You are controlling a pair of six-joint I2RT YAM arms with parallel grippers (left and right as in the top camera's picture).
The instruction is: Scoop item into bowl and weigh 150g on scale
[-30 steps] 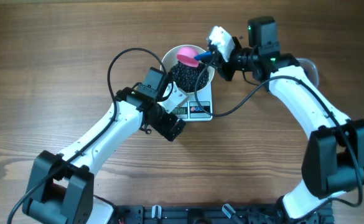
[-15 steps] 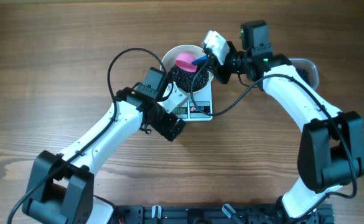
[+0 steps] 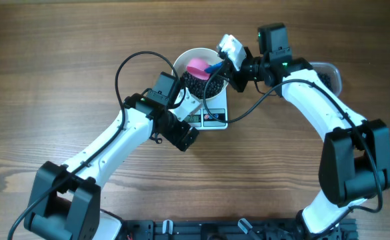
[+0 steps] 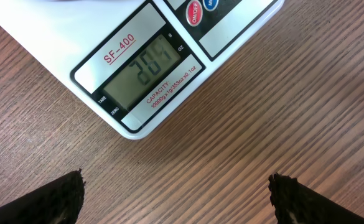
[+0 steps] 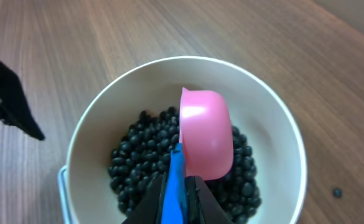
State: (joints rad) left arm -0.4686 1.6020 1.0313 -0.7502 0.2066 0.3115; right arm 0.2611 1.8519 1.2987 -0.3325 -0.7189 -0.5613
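Since a second ago the right arm has come down a little, keeping the pink scoop [image 3: 197, 67] over the bowl; the left arm has not moved.

The wooden table [image 3: 48, 67] fills the overhead view. The white scale [image 3: 211, 119] sits near the middle of the table, a little toward the far edge. The white bowl [image 3: 181, 60] stands on the scale, and the black beans [image 3: 205, 83] lie in a loose heap inside the bowl.

The right gripper [image 3: 220, 65] reaches in from the right, its fingers pinched tight on the scoop's blue handle [image 5: 177, 180]. In the right wrist view, the scoop [image 5: 205, 134] is directly above the beans [image 5: 138, 162], within the bowl's rim [image 5: 281, 118]. Whether it touches the heap cannot be told. One stray bean [image 5: 336, 193] lies on the table beside the bowl.

The left gripper [image 3: 176, 112] rests just beside the scale's front edge, its fingers spread wide and holding nothing. In its wrist view, the two black fingertips [image 4: 63, 199] frame bare wood, with the scale's grey display [image 4: 145, 68] ahead. Digits show there, but they are too unclear to read.

A clear tub [image 3: 331, 73] peeks out behind the right arm, toward the table's right edge.
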